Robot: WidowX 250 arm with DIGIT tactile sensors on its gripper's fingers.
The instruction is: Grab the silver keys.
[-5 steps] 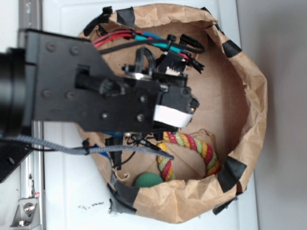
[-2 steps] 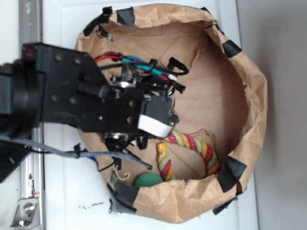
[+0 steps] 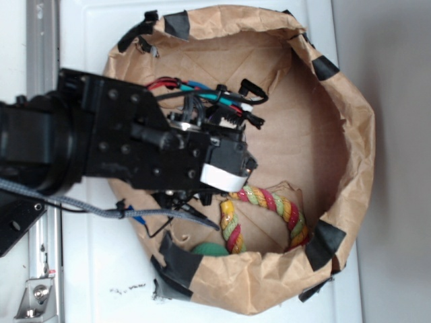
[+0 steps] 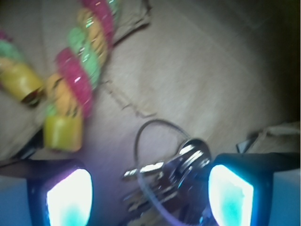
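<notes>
In the wrist view the silver keys [image 4: 176, 172], a shiny bunch on a thin wire ring, lie on the brown paper floor between my two lit pads [image 4: 230, 195]. My gripper [image 4: 150, 195] is open, with the keys nearer the right pad and a wide gap to the left one. The keys look blurred. In the exterior view my black arm and gripper [image 3: 225, 178] reach down into the paper bowl [image 3: 350, 134] and hide the keys.
A multicoloured twisted rope toy [image 3: 269, 205] [image 4: 77, 75] lies just beyond the gripper, with yellow ends. A green ball [image 3: 209, 250] sits at the bowl's near wall. Black tape patches hold the crumpled paper rim. A metal rail [image 3: 40, 40] runs along the left.
My arm has moved down and left in the exterior view, lowering the gripper deeper into the bowl beside the rope toy.
</notes>
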